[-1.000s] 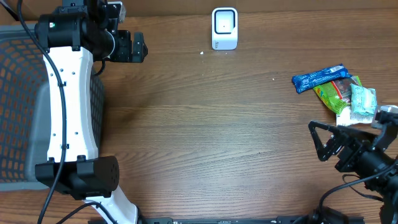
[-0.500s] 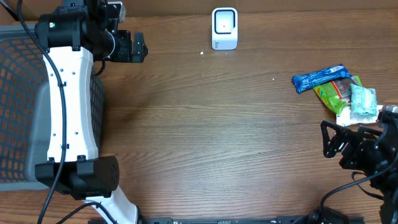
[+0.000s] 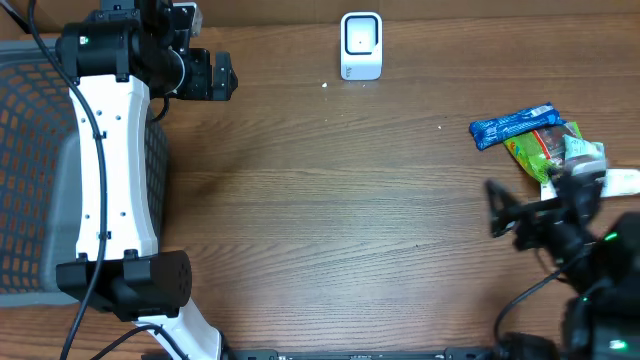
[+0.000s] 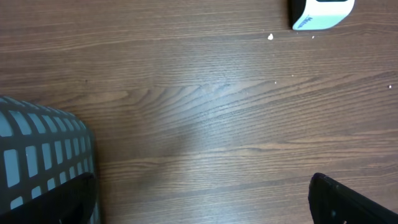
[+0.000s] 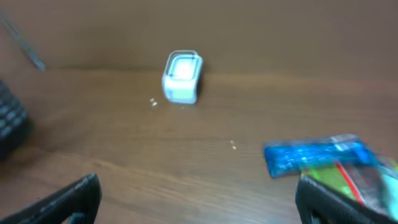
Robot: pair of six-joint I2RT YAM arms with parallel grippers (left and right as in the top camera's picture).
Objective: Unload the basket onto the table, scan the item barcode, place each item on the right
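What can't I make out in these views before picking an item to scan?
- Barcodes: none legible; too small overhead, blurred in the right wrist view.
- Pale packet: overhead, partly covered by the right arm.
- Green packet: right wrist view, blurred and cut by the right edge.
- Basket: overhead, cut by the left edge, partly under the left arm.
- Scanner: left wrist view, cut by the top edge.

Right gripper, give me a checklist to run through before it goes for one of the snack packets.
1. Right gripper open: ok.
2. Nothing held in it: ok.
3. Blue packet in plain view, uncovered: ok.
4. Barcode side of the blue packet showing: cannot tell.
5. Scanner unobstructed: ok.
6. Left gripper apart from the scanner: ok.
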